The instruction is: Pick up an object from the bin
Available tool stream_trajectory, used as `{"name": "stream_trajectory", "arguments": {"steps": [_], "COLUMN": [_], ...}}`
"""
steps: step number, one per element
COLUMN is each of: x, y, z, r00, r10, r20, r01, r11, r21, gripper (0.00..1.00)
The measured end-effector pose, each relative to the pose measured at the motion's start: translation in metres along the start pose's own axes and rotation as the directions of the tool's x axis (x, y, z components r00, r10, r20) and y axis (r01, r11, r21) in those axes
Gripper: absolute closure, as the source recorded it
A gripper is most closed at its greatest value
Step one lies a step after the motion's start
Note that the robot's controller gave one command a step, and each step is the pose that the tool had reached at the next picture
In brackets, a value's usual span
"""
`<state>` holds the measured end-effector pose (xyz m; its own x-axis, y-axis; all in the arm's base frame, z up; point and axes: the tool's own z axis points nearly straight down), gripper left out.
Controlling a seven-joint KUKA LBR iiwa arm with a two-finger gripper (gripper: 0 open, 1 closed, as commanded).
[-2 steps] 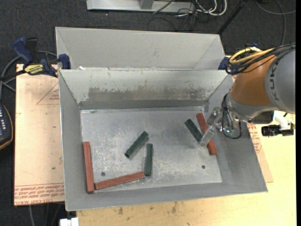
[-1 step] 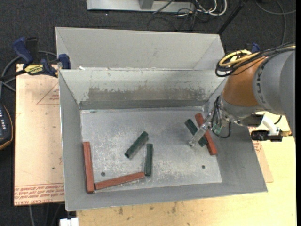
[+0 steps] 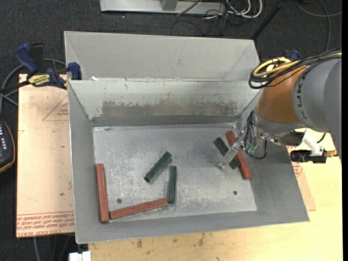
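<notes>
Gripper point(image 3: 230, 157) is low at the right side of the bin point(image 3: 163, 99), over a red bar point(image 3: 244, 170) beside a dark green block point(image 3: 220, 144). Open or closed: cannot tell. Other red bars point(image 3: 101, 192) and green bars point(image 3: 158, 166) lie well apart, to the left.

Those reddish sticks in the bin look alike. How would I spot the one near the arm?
Look to the right side of the grey bin, where the arm reaches in. There a reddish-brown bar lies slanted by the end effector. The two other red bars form an L at the lower left.
</notes>
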<state>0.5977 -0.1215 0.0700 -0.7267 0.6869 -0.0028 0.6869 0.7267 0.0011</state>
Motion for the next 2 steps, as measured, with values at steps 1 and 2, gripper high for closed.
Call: {"name": "stream_trajectory", "arguments": {"steps": [1,2], "x": [-0.001,-0.002], "y": [0.003,0.006], "z": [-0.004,-0.016], "r00": [1.000,1.000], "r10": [0.003,0.001], "r20": [0.005,0.002], "r01": [-0.003,-0.001], "r11": [1.000,1.000], "r21": [-0.008,-0.006], "gripper": [1.00,1.00]}}
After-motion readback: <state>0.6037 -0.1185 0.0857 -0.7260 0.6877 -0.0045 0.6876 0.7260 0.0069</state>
